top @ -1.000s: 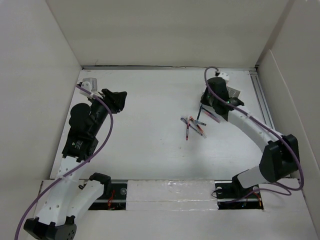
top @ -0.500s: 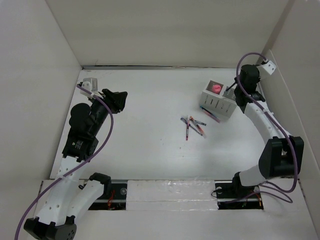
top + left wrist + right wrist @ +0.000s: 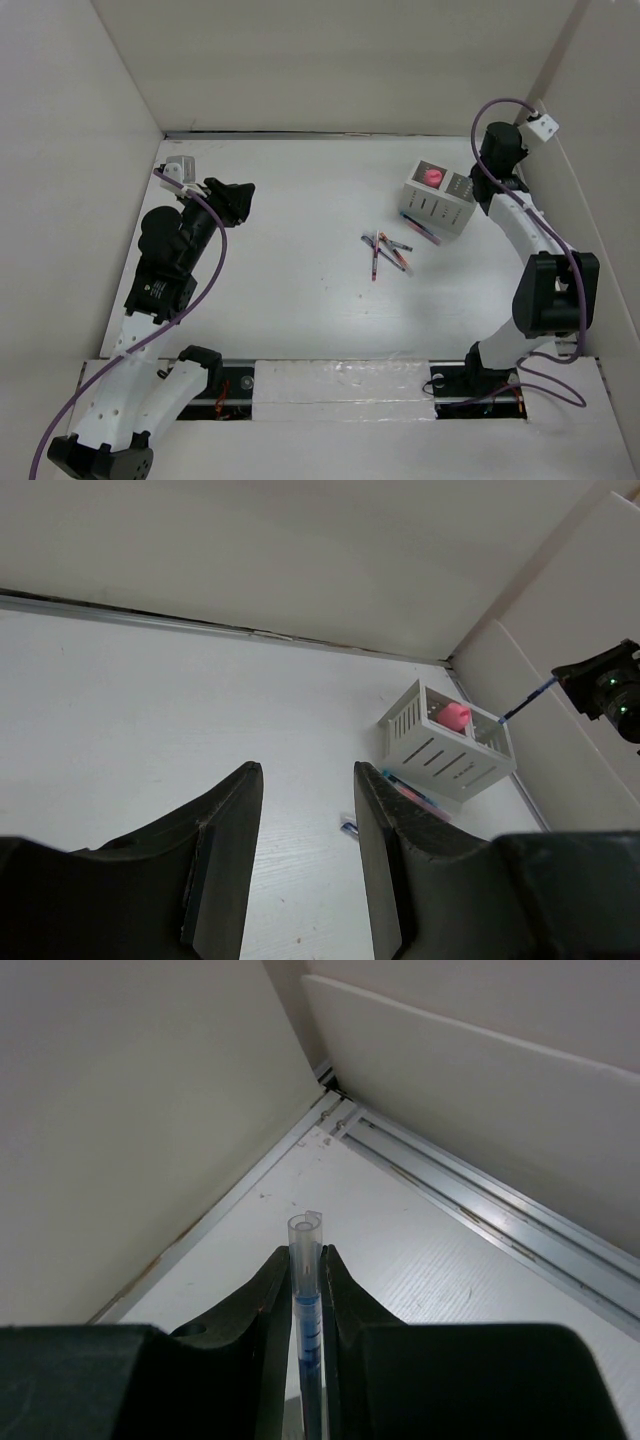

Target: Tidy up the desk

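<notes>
**One pen in hand, several left on the desk**

Right pincer (image 3: 305, 1260) is clamped on a clear-barrel blue pen (image 3: 304, 1235). The barrel runs across the fingers with its end poking out toward the organizer. It hangs above the far right corner of the desk (image 3: 300, 310), by the metal rail (image 3: 470, 1210).

My read: it's held end-on so it can feed straight into a slot of the white slotted organizer (image 3: 437, 198), which sits just beside that arm. One top compartment holds a pink item (image 3: 432, 176); can't tell what it is.

A small cluster of loose pens (image 3: 385, 250) lies on open desk near the organizer, with more pens (image 3: 420, 228) right at its base.

Left pincer (image 3: 307, 775) has its fingers apart and holds nothing. It sits at the far left, probably parked out of the way.

Risk: thin pen, narrow slot, so alignment matters.
</notes>
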### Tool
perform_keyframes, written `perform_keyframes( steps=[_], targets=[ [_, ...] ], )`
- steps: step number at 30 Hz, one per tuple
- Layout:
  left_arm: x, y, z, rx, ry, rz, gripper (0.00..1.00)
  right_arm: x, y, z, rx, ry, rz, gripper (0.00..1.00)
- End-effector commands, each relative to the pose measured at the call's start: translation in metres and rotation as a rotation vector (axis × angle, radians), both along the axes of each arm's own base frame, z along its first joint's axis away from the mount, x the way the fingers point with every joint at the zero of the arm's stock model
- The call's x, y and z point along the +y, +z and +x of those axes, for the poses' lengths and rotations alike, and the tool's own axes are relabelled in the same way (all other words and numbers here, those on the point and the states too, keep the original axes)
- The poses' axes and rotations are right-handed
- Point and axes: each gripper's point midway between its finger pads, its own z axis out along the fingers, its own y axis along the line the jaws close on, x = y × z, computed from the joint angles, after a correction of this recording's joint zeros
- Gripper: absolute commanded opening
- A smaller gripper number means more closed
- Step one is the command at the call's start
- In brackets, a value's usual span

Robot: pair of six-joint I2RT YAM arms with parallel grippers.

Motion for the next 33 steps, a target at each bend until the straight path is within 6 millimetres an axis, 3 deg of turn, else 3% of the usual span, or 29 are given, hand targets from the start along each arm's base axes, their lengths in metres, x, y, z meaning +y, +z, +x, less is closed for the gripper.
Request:
perform_keyframes(
  steps=[1,5,8,11,14,15,18,19,21,22,24,25,26,28,29,31,33],
  targets=[
    [0.001,0.009,0.001,-0.038,0.005,-0.013,0.37,-0.008,-0.012,-0.001,0.011,-0.051,-0.024,0.05],
    [0.000,0.007,0.003,-0.033,0.001,-0.010,0.37,0.003,-0.028,-0.001,0.041,-0.027,-0.015,0.06],
    [0.000,0.007,0.003,-0.032,0.002,-0.010,0.37,0.026,-0.033,0.000,0.056,0.018,-0.025,0.16],
    [0.001,0.008,0.002,-0.035,0.002,-0.011,0.37,0.037,-0.039,0.001,0.087,0.029,-0.040,0.29],
    [0.000,0.007,0.002,-0.031,-0.002,-0.009,0.37,0.050,-0.037,0.001,0.109,0.050,-0.042,0.54],
    [-0.001,0.006,0.003,-0.029,-0.004,-0.012,0.37,0.062,-0.027,0.000,0.104,0.082,-0.041,0.69],
    [-0.001,0.007,0.002,-0.031,-0.007,-0.011,0.37,0.064,-0.015,-0.006,0.101,0.100,-0.035,0.76],
    [-0.001,0.006,0.002,-0.029,-0.007,-0.010,0.37,0.082,0.000,-0.010,0.066,0.166,-0.004,0.75],
    [-0.001,0.007,0.003,-0.029,-0.005,-0.010,0.37,0.091,0.001,-0.013,0.054,0.199,0.021,0.69],
    [-0.002,0.007,0.003,-0.029,-0.008,-0.010,0.37,0.109,-0.008,-0.015,0.065,0.281,0.047,0.47],
    [-0.001,0.007,0.003,-0.029,-0.007,-0.010,0.37,0.131,-0.011,-0.025,0.049,0.363,0.099,0.28],
    [-0.001,0.006,0.003,-0.028,-0.007,-0.010,0.37,0.155,-0.018,-0.030,0.062,0.447,0.120,0.14],
    [-0.001,0.008,0.003,-0.031,-0.004,-0.011,0.37,0.165,-0.038,-0.041,0.102,0.480,0.127,0.08],
    [-0.001,0.007,0.002,-0.031,-0.004,-0.009,0.37,0.199,-0.056,-0.056,0.138,0.587,0.135,0.02],
    [-0.001,0.006,0.003,-0.028,-0.004,-0.009,0.37,0.206,-0.078,-0.067,0.188,0.615,0.127,0.02],
    [-0.001,0.006,0.003,-0.028,-0.004,-0.010,0.37,0.218,-0.098,-0.079,0.242,0.646,0.145,0.04],
    [-0.002,0.007,0.002,-0.029,-0.010,-0.012,0.37,0.216,-0.130,-0.091,0.337,0.646,0.187,0.06]
  ],
)
